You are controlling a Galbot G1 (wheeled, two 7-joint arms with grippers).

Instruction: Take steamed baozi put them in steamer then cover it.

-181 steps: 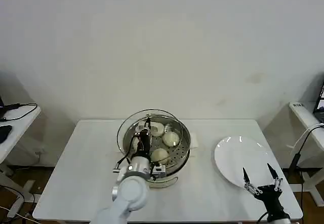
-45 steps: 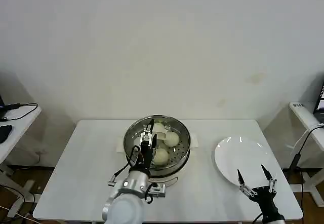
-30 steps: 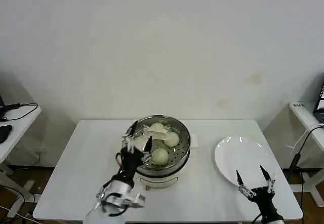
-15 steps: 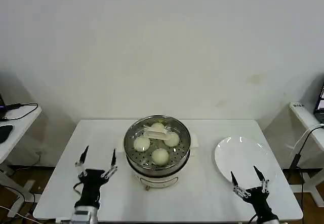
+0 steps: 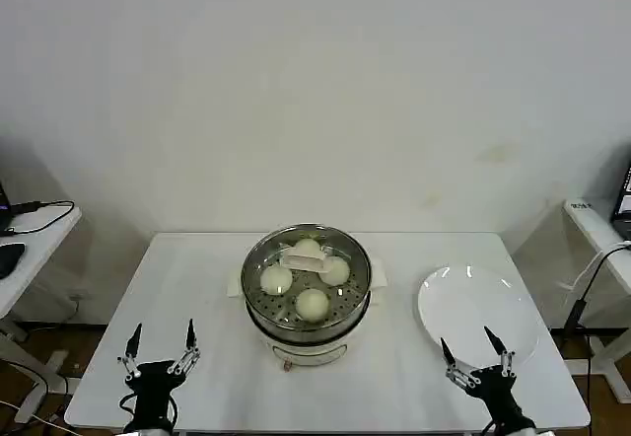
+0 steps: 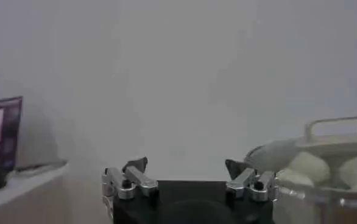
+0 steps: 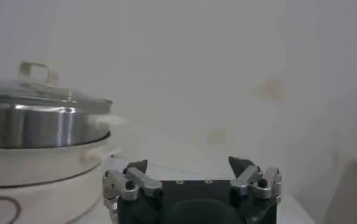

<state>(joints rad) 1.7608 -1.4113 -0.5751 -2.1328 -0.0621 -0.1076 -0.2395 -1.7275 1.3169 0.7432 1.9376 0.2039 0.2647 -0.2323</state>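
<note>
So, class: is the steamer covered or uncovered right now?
Covered. The glass cover sits level on the steamer, its beige handle on top, with the four baozi visible beneath it.

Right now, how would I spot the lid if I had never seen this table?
Look at the middle of the white table, where the shiny steamer stands on its white base. The cover sits on top of it: clear glass showing four buns beneath, with a pale bar handle, unlike the flat white plate beside it.
</note>
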